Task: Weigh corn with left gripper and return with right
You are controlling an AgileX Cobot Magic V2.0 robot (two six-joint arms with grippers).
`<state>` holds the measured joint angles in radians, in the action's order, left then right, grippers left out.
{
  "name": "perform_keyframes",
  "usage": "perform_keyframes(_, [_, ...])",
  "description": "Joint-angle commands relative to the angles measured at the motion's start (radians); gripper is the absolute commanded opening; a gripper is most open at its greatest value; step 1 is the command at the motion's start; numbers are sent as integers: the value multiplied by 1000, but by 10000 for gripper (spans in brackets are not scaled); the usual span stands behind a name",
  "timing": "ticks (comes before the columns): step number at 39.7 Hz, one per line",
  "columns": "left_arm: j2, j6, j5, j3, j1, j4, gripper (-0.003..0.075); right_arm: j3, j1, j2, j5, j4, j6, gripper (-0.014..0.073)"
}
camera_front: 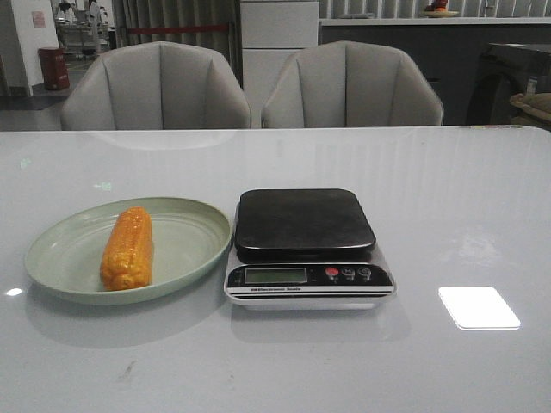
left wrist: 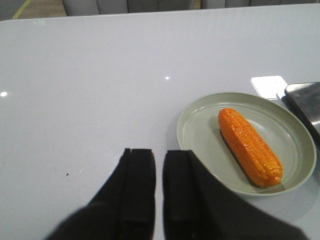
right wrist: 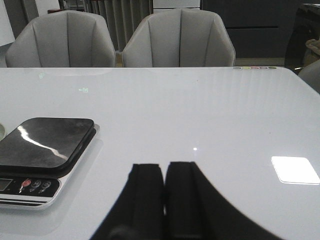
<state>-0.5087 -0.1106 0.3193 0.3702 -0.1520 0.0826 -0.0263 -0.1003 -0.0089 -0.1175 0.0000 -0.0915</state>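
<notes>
The orange-yellow corn lies lengthwise across the middle of the pale green plate, at the table's left. A black-topped kitchen scale stands just right of the plate, with nothing on it. In the left wrist view my left gripper hovers over bare table beside the plate, apart from the corn; its jaws are nearly together with a thin gap and hold nothing. In the right wrist view my right gripper is shut and empty, over the table to the right of the scale. Neither gripper shows in the front view.
Two grey chairs stand behind the table's far edge. A bright light reflection lies on the glossy white tabletop at the right front. The scale's display and buttons face the front.
</notes>
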Motion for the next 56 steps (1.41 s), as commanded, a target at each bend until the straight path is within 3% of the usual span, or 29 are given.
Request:
perform_keyframes(1, [-15,-9,-78,31,-4,-8,339,-10,6,-19,75,-7,6,148])
perform_keyframes(5, [-15,-9,-78,31,-4,-8,494,-10,6,-19,75,-7,6,148])
perform_keyframes(8, [-15,-9,-72,31,-4,-8,554,-10,6,-19,75,-7,6,148])
perform_keyframes(13, [-15,-9,-58,22,-4,-13,554,-10,6,-19,75,-7,6,148])
perform_keyframes(21, [-15,-9,-156,-15,-4,-38,554,-10,6,-20,75,-7,6,148])
perform_keyframes(26, [-48,-9,-106,12,-4,-46,555,-10,6,-20,75,-7,6,148])
perform_keyframes(35, [-245,-9,5,170,-15,-142,558,-10,6,-20,75,-7,6,148])
perform_keyframes(50, [-642,-36,11,382,-208,-205,560,-10,6,-20,75,-7,6,148])
perform_keyframes(56, [-792,-43,25,460,-252,-215,623,-10,6,-20,75,-7,6,148])
